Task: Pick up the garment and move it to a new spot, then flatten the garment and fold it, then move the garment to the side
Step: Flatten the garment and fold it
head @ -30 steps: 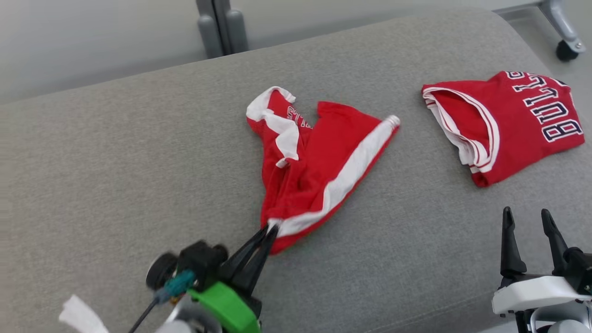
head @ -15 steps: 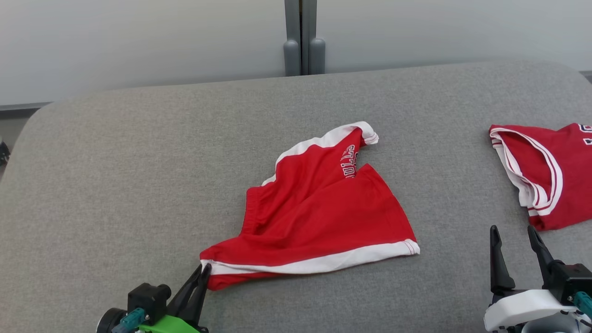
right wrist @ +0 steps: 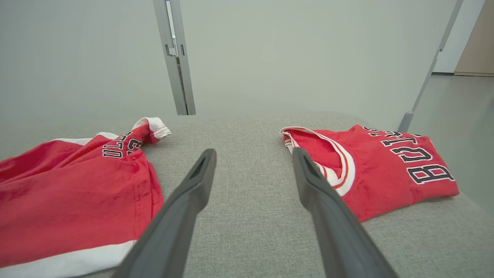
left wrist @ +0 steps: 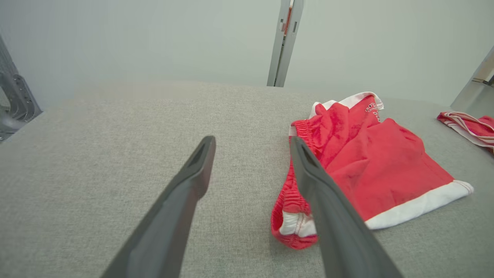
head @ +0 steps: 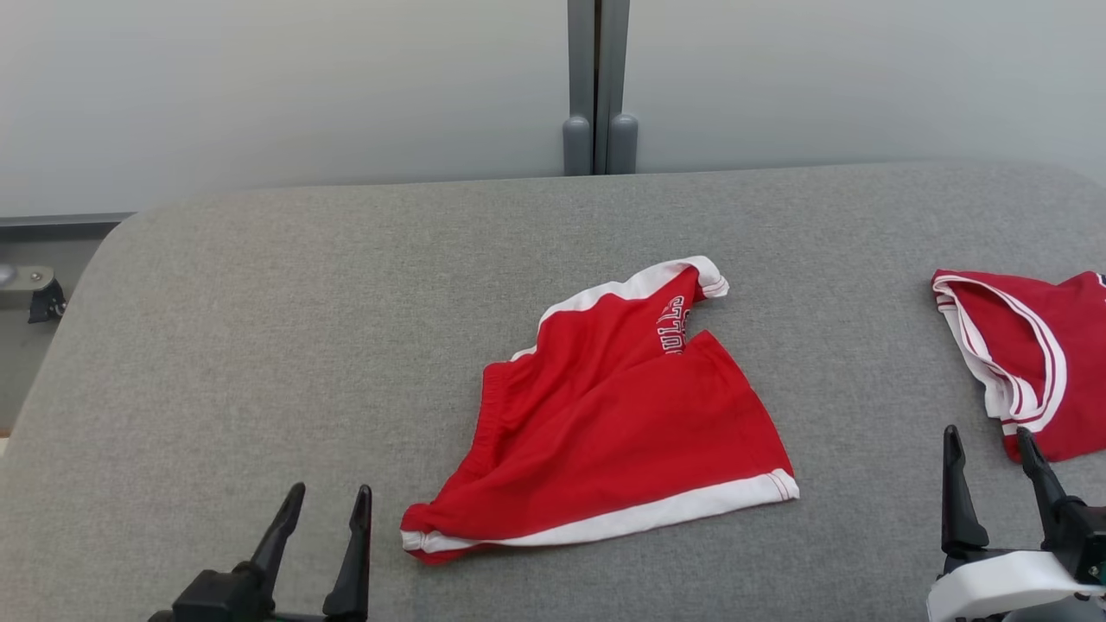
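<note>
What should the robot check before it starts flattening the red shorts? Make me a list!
1. The left gripper is open and empty: ok.
2. The right gripper is open and empty: ok.
3. The red shorts lie free on the grey cushion, touching neither gripper: ok.
4. The red shorts are flat: not ok. They are wrinkled, and the far leg is bunched with a curled hem.
5. The folded jersey lies apart from the red shorts: ok.
6. There is bare grey cushion around them for spreading: ok.
</note>
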{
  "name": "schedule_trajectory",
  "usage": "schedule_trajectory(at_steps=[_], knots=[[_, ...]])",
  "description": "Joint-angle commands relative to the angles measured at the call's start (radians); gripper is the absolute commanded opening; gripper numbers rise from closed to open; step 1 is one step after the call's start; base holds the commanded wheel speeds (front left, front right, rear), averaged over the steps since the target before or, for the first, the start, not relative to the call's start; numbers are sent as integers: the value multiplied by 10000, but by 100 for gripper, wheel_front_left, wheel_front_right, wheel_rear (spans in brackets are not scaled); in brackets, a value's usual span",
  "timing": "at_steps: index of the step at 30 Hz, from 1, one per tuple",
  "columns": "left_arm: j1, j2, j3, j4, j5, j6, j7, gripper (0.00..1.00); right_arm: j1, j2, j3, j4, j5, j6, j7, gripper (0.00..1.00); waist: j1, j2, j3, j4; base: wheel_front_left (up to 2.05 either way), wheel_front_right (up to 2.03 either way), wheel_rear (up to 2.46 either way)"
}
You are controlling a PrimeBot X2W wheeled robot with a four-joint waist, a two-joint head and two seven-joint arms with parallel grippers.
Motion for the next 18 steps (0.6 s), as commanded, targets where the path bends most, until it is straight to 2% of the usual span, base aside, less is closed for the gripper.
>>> schedule_trajectory(at_steps=[1, 7, 10, 13, 18], knots=[[324, -192, 376, -332, 403, 96, -25, 100, 137, -18, -11, -93, -41, -15, 2, 100, 0, 0, -17, 43, 0, 0, 0], [885, -1129, 1652, -1242, 1714, -51, -15, 100, 246, -21, 95, -224, -59, -15, 2, 100, 0, 0, -107, 217, 0, 0, 0], [1041, -1426, 2169, -1512, 2291, -201, -13, 100, 357, -18, 289, -197, -84, -15, 2, 100, 0, 0, -142, 283, 0, 0, 0], [1198, -1630, 2573, -1420, 2567, -370, -15, 100, 421, -24, 511, -139, 3, -15, 2, 100, 0, 0, -161, 290, 0, 0, 0], [1200, -1745, 2654, -1051, 2657, -724, -15, 100, 494, -23, 827, -7, 37, -15, 2, 100, 0, 0, -187, 310, 0, 0, 0]])
